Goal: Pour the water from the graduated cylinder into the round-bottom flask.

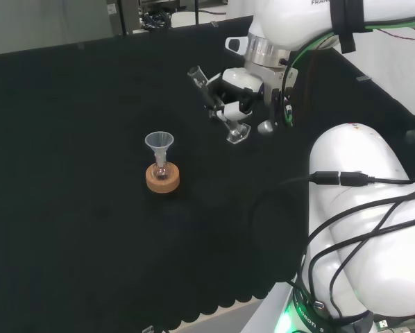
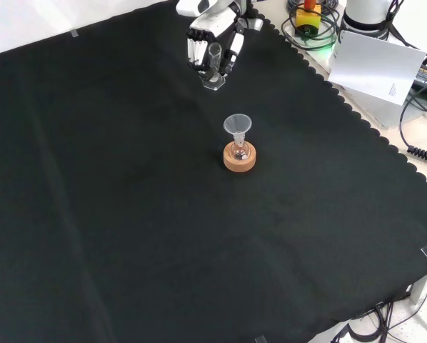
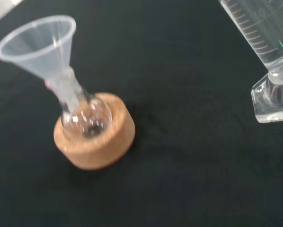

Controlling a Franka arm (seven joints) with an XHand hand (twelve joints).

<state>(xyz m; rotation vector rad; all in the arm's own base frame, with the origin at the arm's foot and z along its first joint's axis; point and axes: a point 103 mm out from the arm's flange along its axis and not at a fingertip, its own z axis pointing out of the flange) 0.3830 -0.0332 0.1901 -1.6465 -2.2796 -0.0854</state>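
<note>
We are holding the graduated cylinder [image 1: 218,104], hand [image 1: 236,97] curled round it, beside the funnel [image 1: 159,143]; we should be tipping its lip right over the funnel.

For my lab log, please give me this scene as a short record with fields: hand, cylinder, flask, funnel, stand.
hand: fingers curled round the graduated cylinder
graduated cylinder: tilted, base well clear of the cloth, apart from the flask
round-bottom flask: upright on its stand
funnel: sits in the flask's neck
stand: cork ring on black cloth
pouring: not yet begun
</note>
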